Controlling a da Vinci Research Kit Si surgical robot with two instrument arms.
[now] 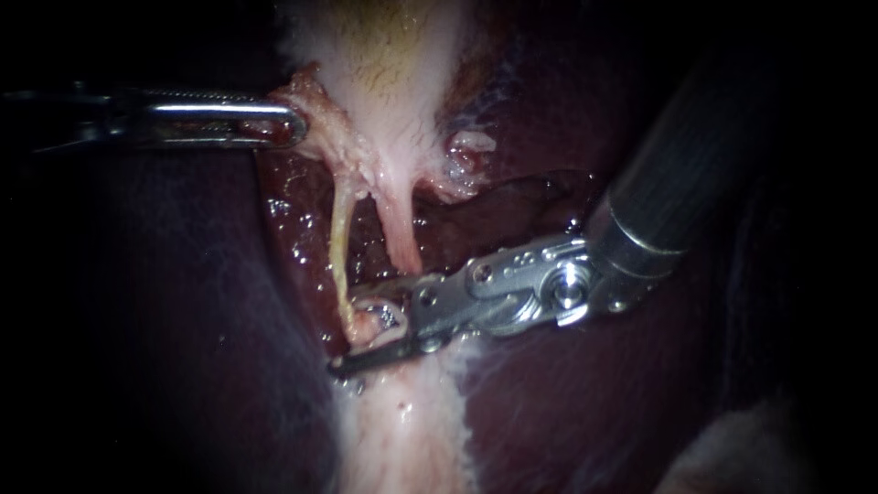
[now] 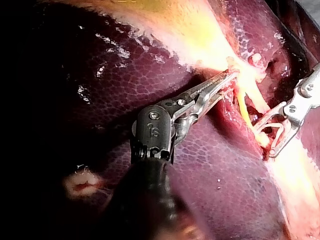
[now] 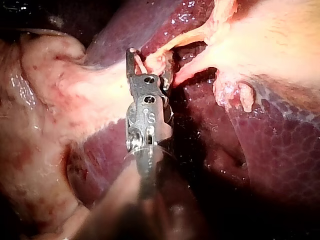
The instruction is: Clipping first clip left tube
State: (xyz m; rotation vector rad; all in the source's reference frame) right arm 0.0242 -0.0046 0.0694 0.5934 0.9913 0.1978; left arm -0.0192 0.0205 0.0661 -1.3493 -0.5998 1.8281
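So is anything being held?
Left instrument holds the gallbladder by the edge of its narrow end; the right instrument only straddles the left tube, jaws open.

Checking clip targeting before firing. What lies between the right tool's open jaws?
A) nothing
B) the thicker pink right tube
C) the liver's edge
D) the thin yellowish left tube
D: in the endoscope view the right tool straddles the lower end of the thin yellowish left tube, while the pink right tube runs beside it, outside the gap.

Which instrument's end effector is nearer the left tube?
Right. The right instrument holds open jaws astride the left tube at its lower end; the left instrument is shut on gallbladder tissue above the tube's upper end.
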